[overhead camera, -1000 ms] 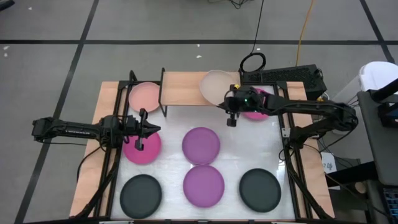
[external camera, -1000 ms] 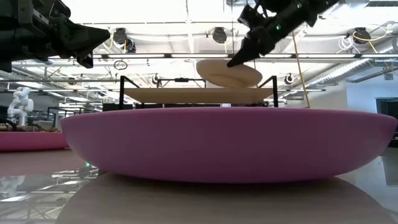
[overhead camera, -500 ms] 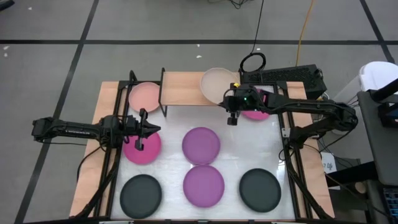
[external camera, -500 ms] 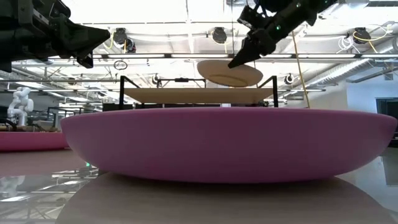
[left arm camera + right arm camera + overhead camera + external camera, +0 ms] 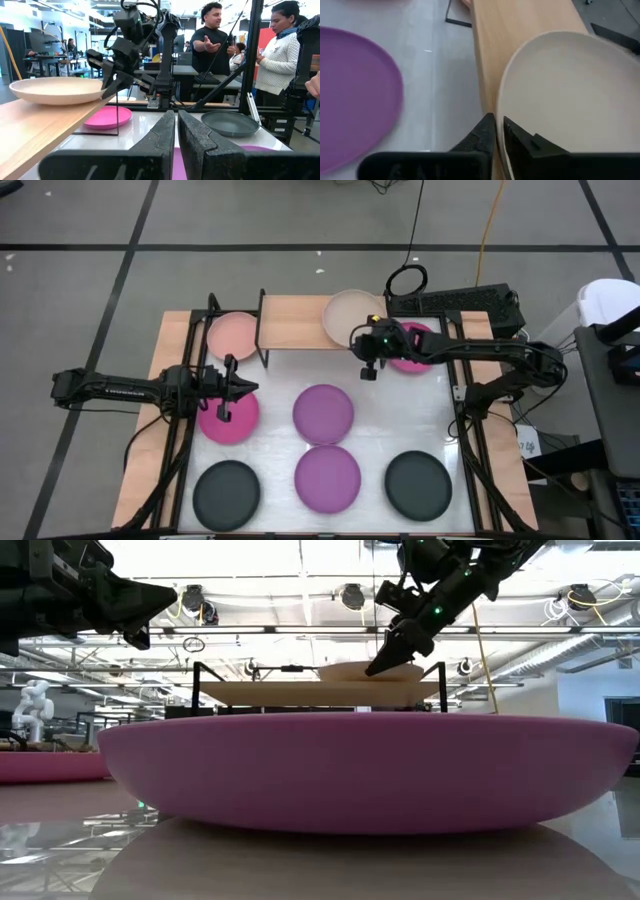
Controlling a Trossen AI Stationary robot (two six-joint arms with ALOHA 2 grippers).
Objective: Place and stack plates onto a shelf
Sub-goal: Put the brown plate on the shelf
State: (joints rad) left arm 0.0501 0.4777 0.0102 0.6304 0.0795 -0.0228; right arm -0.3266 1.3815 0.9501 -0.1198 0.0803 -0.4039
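The beige plate lies on the right end of the light-wood shelf, and shows in the left wrist view and the low view. My right gripper is shut on its near rim. My left gripper is shut and empty, raised over a magenta plate. The salmon plate lies left of the shelf. A second magenta plate lies under my right arm. Two purple plates and two black plates lie on the table. My right gripper pinches the beige plate's rim on its near right side, one finger over the inside and one outside. The fingers slant down from above and from the table's near right. The plate rests level on the shelf board.
The shelf's left half is bare wood on thin black legs. A black power strip and a cable loop lie to the right of the shelf. People stand beyond the table in the left wrist view.
My right gripper has gone down and a little toward the far edge with the beige plate. The plate was tilted and lifted above the shelf; it now lies level on the board.
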